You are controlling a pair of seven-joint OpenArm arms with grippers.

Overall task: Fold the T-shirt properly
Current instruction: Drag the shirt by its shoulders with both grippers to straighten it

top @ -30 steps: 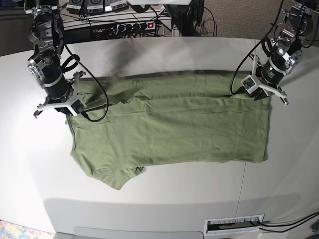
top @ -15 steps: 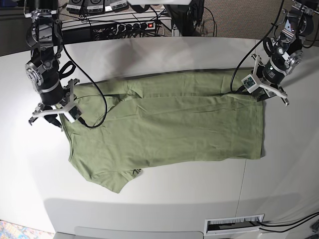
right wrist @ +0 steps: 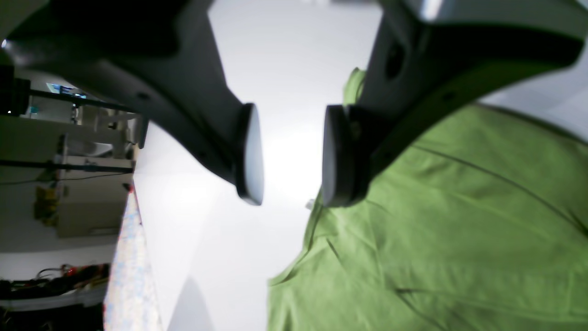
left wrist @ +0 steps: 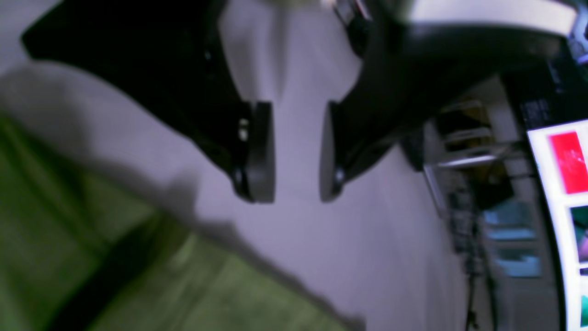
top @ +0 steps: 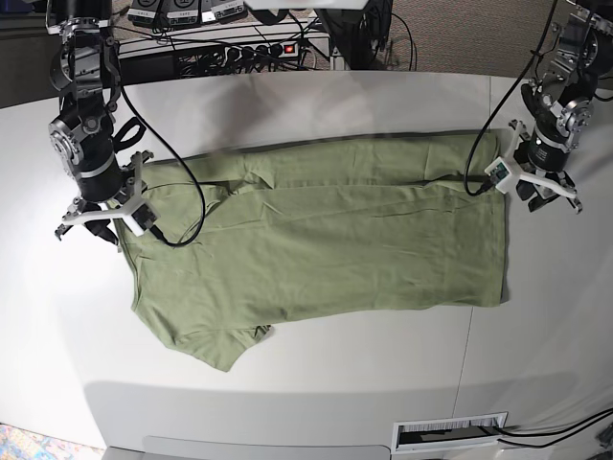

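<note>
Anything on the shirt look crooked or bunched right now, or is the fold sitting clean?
Not clean. The T-shirt has its far long edge folded over, but the near sleeve sticks out past the body with a small curled flap beside it. Wrinkles bunch near the far sleeve. Both claws are open and empty, off the cloth.

The table (top: 316,96) is a wide white surface with a faint seam running down its right part. Behind its far edge a black power strip (top: 251,50) with a lit red switch lies among tangled dark cables (top: 383,38). Near the front edge, a white vent grille (top: 450,431) with dark slots sits low on the right. A patch of patterned, colourful floor covering (top: 29,446) shows at the bottom left corner. At the far right, a white board with red and green patches (left wrist: 567,193) stands blurred.
</note>
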